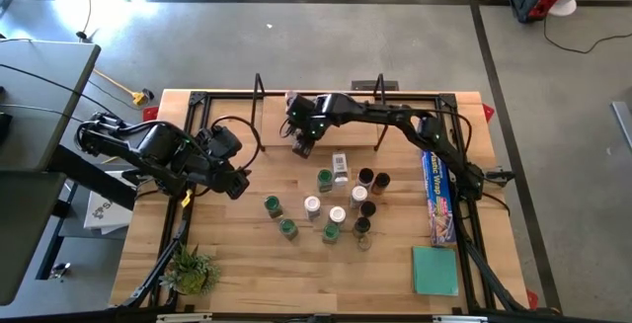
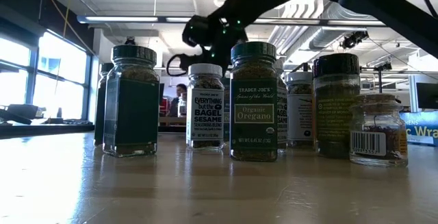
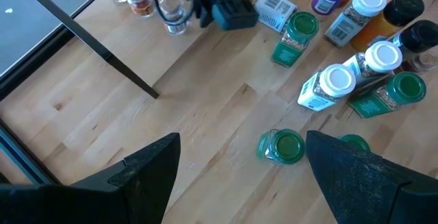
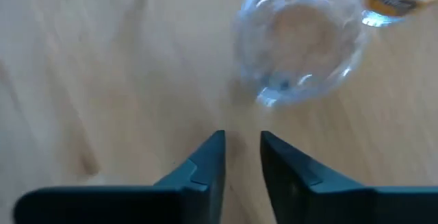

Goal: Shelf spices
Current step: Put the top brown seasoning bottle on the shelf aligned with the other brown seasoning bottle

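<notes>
Right wrist view: the right tool (image 4: 241, 157) hangs over the table (image 4: 102, 66), fingers nearly closed on nothing, a clear jar (image 4: 301, 49) just ahead. Left tool (image 3: 239, 172) gapes open, green-lidded jar (image 3: 282, 146) on the table far below.

Bare board left of spices (image 1: 336, 204); shelf (image 1: 259, 96) uprights block back edge.

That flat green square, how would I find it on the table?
Start at the long blue box lying along the table's right edge in the high view. Just beyond its near end lies the teal square, flat and alone, unlike the upright jars clustered mid-table.
</notes>
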Available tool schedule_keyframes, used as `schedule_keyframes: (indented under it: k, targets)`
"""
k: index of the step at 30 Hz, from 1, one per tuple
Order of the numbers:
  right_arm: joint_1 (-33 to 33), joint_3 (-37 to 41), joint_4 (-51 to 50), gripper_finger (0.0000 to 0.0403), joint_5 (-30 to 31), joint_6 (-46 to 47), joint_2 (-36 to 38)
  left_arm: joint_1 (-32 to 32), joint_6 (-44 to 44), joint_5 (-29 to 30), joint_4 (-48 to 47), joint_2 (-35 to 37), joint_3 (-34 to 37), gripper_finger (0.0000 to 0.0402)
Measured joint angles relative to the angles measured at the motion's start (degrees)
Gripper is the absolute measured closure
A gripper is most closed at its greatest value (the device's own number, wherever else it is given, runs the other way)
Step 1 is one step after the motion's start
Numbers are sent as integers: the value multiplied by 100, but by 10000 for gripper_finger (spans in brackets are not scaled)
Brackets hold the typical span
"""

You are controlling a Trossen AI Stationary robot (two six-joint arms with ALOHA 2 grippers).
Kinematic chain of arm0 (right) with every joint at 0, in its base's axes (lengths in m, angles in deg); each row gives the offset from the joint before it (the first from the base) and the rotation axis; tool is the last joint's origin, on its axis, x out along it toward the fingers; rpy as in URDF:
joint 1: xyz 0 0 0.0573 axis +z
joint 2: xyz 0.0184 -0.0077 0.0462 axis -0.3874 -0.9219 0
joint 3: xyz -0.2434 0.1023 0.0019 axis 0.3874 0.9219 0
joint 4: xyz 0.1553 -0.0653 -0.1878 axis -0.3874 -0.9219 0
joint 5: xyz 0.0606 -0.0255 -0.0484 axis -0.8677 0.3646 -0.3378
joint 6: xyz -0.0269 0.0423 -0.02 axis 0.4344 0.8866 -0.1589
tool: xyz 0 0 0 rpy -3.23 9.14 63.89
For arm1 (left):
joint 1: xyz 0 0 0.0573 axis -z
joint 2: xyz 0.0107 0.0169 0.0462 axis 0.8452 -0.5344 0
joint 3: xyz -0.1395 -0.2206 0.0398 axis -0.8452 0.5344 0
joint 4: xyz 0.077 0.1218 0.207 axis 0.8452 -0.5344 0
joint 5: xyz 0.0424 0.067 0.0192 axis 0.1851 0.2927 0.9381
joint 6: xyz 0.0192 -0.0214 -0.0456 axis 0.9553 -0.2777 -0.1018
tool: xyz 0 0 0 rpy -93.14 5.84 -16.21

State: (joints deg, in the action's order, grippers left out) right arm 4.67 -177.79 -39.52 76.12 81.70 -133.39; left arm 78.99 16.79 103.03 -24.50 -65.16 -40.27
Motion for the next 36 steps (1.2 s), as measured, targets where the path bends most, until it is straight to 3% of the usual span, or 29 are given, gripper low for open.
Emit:
schedule_keyframes:
  k: [7, 36]
  targets:
    - [3, 96, 617, 361, -42, 55, 0, 16, 1, 26, 0, 0, 0, 93]
    - [-112, 93, 848, 361, 58, 285, 110, 16, -9, 39, 35, 0, 0, 93]
